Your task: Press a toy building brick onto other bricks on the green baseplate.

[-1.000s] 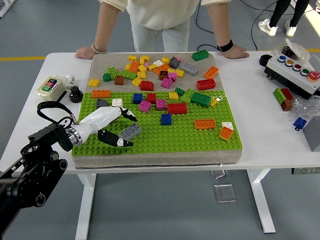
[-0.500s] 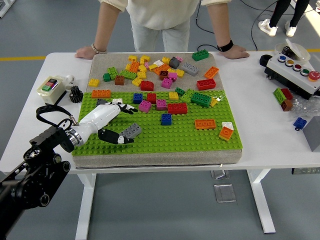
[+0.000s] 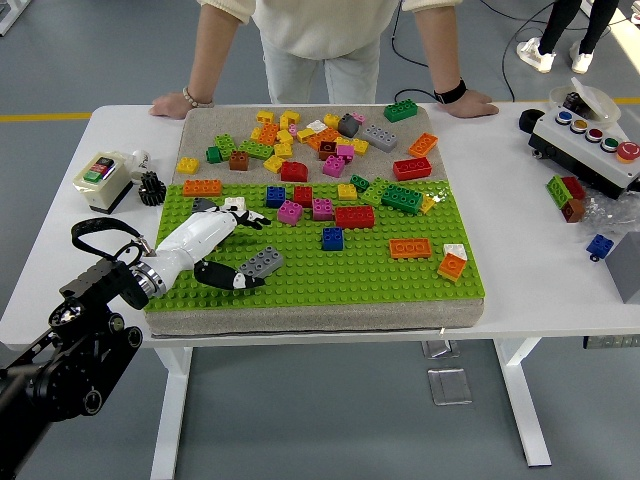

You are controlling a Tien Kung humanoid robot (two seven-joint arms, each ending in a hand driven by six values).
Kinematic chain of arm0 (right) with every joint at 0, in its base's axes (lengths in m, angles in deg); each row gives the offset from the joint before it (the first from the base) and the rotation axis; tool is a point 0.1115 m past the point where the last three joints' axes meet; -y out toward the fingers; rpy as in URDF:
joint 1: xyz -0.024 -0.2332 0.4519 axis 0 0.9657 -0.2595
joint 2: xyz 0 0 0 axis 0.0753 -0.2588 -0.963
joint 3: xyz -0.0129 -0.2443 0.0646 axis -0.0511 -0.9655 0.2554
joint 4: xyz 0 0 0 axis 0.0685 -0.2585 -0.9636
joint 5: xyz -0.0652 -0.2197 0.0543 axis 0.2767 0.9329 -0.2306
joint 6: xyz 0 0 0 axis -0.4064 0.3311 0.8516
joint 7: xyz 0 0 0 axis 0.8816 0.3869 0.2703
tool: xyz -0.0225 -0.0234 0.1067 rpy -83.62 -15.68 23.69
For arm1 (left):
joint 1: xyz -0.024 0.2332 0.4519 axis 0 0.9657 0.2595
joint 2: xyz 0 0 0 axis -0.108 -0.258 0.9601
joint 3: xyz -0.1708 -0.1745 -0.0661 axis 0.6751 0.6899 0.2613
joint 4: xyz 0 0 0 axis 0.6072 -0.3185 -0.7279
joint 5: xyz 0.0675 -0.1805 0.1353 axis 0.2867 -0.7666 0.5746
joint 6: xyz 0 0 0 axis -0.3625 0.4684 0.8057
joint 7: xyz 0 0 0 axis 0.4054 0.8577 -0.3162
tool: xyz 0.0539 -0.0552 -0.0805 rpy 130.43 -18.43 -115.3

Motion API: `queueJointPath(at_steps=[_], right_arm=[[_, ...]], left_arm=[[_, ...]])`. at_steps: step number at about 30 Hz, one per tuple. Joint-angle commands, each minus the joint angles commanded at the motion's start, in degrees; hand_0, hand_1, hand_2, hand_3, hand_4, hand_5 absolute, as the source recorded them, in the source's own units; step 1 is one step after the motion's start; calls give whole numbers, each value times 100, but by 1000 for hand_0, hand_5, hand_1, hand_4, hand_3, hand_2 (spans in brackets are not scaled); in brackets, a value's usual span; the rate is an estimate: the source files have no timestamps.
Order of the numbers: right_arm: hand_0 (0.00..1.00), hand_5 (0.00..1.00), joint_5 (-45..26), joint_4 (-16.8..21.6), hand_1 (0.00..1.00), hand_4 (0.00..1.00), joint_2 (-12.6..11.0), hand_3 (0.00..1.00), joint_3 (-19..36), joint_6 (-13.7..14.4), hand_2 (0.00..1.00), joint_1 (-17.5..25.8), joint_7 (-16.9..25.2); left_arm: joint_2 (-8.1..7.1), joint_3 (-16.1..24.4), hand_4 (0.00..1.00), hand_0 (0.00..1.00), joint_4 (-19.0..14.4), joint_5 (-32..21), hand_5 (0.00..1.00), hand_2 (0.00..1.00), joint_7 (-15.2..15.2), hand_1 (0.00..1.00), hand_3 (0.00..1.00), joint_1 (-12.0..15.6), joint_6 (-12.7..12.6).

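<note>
The green baseplate [image 3: 300,285] lies on a grey mat in the middle of the table. A grey brick [image 3: 260,263] sits on its near left part. My left hand [image 3: 243,247], white with black fingertips, rests low over the plate's left side, open. Its thumb [image 3: 222,276] reaches the grey brick's left end, and its fingers [image 3: 238,218] spread toward a white brick [image 3: 235,205]. Nothing is held. Blue [image 3: 332,238], red [image 3: 354,216], magenta [image 3: 290,212] and orange [image 3: 410,247] bricks stand on the plate.
Several loose bricks [image 3: 320,140] are piled on the mat behind the plate. A person stands at the far side with both hands [image 3: 470,101] resting on the table. A small switch box [image 3: 100,172] and black gear [image 3: 151,187] sit left; a button box [image 3: 590,135] and bricks [image 3: 565,192] right.
My left hand has stayed about in place and opened a little wider. The grey brick stays where it was.
</note>
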Motion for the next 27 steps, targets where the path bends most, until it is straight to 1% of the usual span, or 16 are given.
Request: queueJointPath(at_steps=[12,27], right_arm=[[739,501,-2,0,659,911,2,586,1,-5,707,1,-19],[739,499,-9,0,658,911,13,586,0,28,707,1,-14]], left_arm=[[-49,86,998,913,141,0,244,766,42,777,807,-22,-125],[-72,135,998,912,307,0,229,764,38,775,803,-114,-127]])
